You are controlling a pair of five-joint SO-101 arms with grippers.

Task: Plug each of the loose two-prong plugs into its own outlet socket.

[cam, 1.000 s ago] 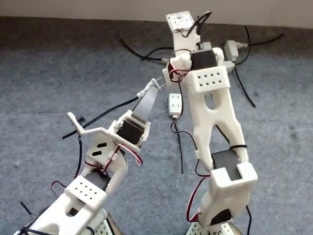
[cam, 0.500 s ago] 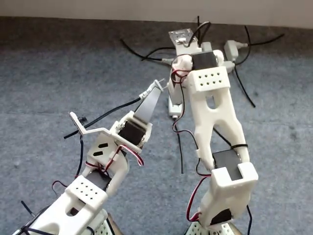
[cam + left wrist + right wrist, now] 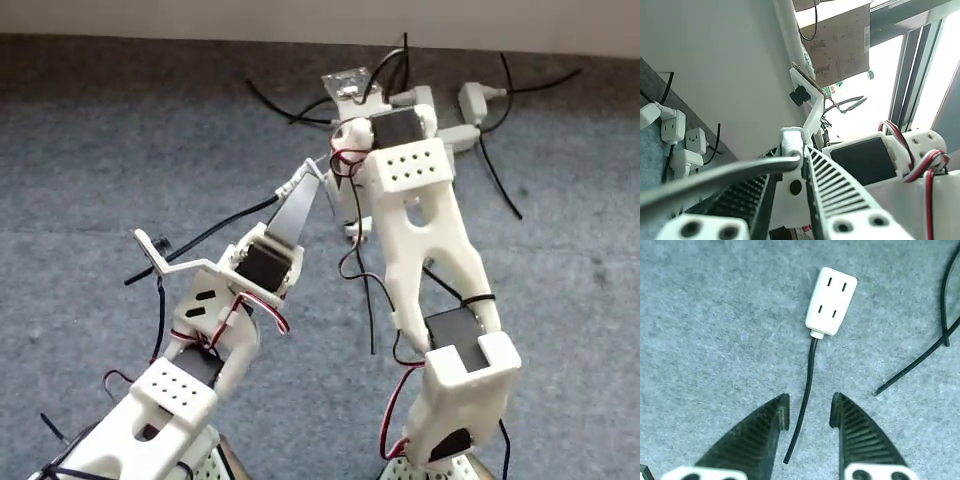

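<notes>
My left gripper (image 3: pixel 308 180) is raised above the carpet, shut on a white two-prong plug (image 3: pixel 791 142). The plug's black cable (image 3: pixel 715 177) runs off to the left. In the high view the plug (image 3: pixel 298 185) hangs just to the left of the right arm's wrist. My right gripper (image 3: pixel 809 402) stands open, pointing down at the carpet. A white outlet block (image 3: pixel 831 301) with two pairs of slots lies flat just beyond its fingertips. The block's black cord (image 3: pixel 805 390) runs back between the open fingers. The right arm covers most of that outlet block (image 3: pixel 351 228) in the high view.
More white plugs and adaptors (image 3: pixel 475 98) lie at the back right on the grey carpet (image 3: pixel 120 150), with loose black cables (image 3: pixel 290 110) around them. Another black cable (image 3: pixel 935 340) lies beside the outlet block. White adaptors (image 3: pixel 675 127) sit along the wall.
The right arm's wrist has swung left and tipped forward, now covering most of the outlet block. The left arm with its plug has barely shifted.
</notes>
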